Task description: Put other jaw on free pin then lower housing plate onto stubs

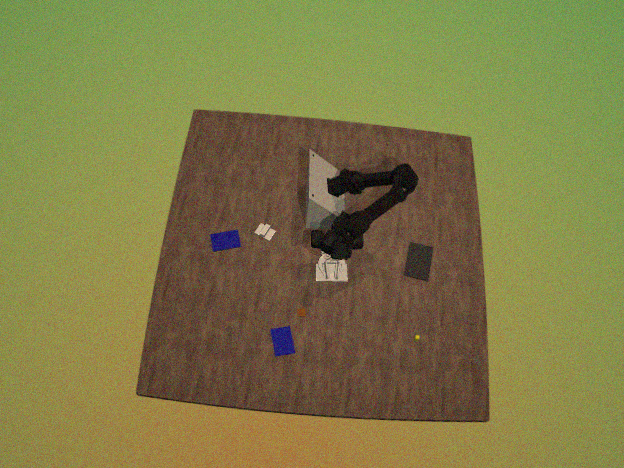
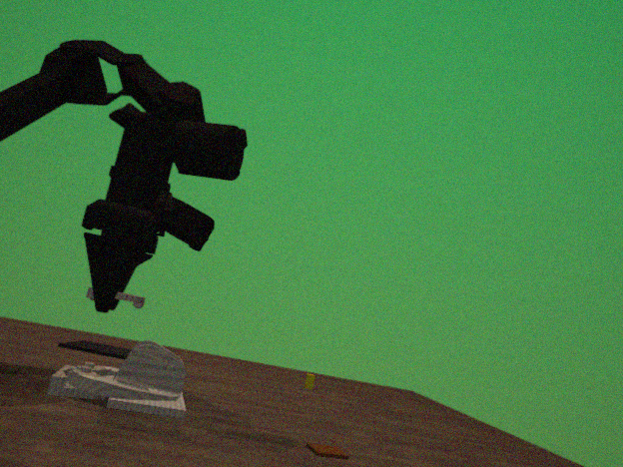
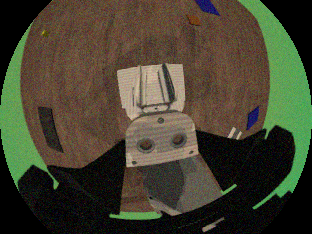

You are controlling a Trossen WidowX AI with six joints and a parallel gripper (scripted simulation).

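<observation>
My gripper (image 2: pixel 105 306) (image 3: pixel 161 143) is shut on the housing plate (image 2: pixel 132 298) (image 3: pixel 161 129), a pale plate with two large round holes. It holds the plate in the air, above and clear of the white base (image 1: pixel 320 276) (image 2: pixel 146 404) (image 3: pixel 127 82). The base stands on the table. A rounded upright wall (image 2: pixel 155 369) rises from it. Two long jaws show on the base in the wrist view, one on the left (image 3: pixel 141 86) and one on the right (image 3: pixel 168 85), roughly side by side. The plate and arm hide the pins and gear teeth, so their fit cannot be told.
A tilted grey panel (image 1: pixel 321 173) stands behind the base. Two blue pads (image 1: pixel 225 240) (image 1: pixel 282 341), white strips (image 1: pixel 265 231), a dark tile (image 1: pixel 418 261) (image 2: pixel 90 347), an orange piece (image 1: pixel 301 312) (image 2: pixel 327 450) and a yellow piece (image 1: pixel 417 337) (image 2: pixel 310 380) lie around.
</observation>
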